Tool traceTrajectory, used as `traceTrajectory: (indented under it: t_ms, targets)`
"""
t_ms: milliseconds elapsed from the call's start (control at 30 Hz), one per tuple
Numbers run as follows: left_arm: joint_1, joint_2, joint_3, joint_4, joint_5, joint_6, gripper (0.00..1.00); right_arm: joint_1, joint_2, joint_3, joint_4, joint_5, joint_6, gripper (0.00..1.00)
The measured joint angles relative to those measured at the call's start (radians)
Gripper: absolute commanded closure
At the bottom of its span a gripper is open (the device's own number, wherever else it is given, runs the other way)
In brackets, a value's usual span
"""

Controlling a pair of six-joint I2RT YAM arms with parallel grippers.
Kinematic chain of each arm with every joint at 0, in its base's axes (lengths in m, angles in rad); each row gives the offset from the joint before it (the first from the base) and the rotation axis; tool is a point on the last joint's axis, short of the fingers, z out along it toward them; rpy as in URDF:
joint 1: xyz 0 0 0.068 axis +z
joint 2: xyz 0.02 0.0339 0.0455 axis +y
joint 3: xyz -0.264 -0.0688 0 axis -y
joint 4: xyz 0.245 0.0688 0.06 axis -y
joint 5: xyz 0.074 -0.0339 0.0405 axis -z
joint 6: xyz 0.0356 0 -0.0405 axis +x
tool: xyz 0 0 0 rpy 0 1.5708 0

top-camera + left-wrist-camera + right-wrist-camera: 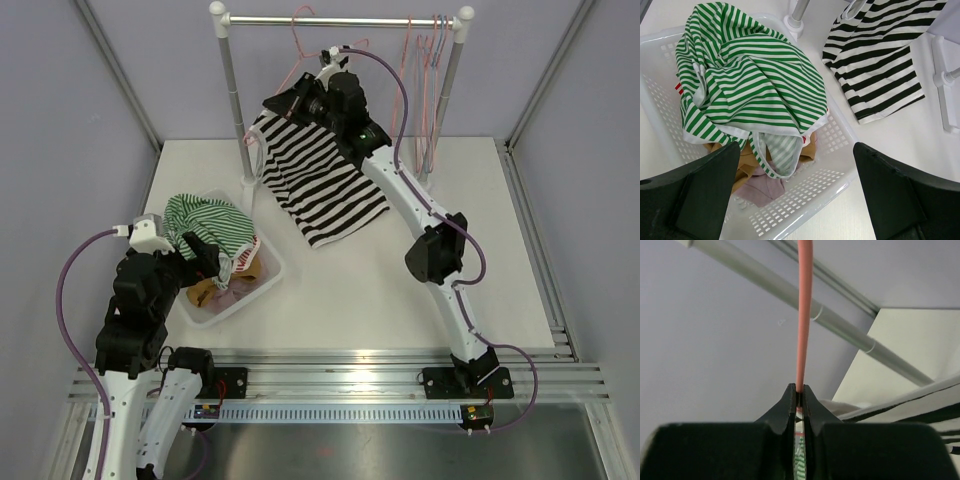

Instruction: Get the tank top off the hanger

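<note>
Two arms, two very different jobs right now. Your right gripper [800, 390] has its fingers pinched shut on the thin pink wire of the hanger [804, 315], up by the rail [340, 18] at the far side, while your left gripper [799, 180] hangs with fingers spread wide, holding nothing, over the basket [805, 212] at the near left, where a green-striped garment [750, 75] is heaped. The tank top [318, 185], black and white stripes, is on that hanger, draped down and to the right, with its hem seeming to reach the table [400, 290]. From the wrist view your grip looks to be on wire alone, no cloth caught, which is what you want. Hold that pinch firm, because a wire this thin can swivel between the pads. Move the hanger slowly and keep it level, so the straps don't slide to one end and bunch. My read is that the left arm should come across and take the fabric near a strap, then draw it sideways off the hanger's shoulder — not straight down, where it would only tug against your grip.
</note>
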Motion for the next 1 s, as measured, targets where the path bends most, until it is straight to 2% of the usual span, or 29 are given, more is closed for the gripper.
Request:
traceTrajectory:
  t_ms: [467, 767, 1000]
  targets:
    - [-0.01, -0.008, 0.0, 0.019, 0.053, 0.01, 0.01, -0.058, -0.265, -0.203, -0.033, -0.346, 0.053, 1.0]
    - [-0.026, -0.008, 0.012, 0.063, 0.196, 0.023, 0.01, -0.057, -0.563, -0.565, -0.121, -0.552, -0.009, 1.0]
    - [-0.026, 0.087, 0.129, 0.129, 0.354, 0.015, 0.01, -0.057, -0.85, -0.868, -0.119, -0.703, -0.029, 1.0]
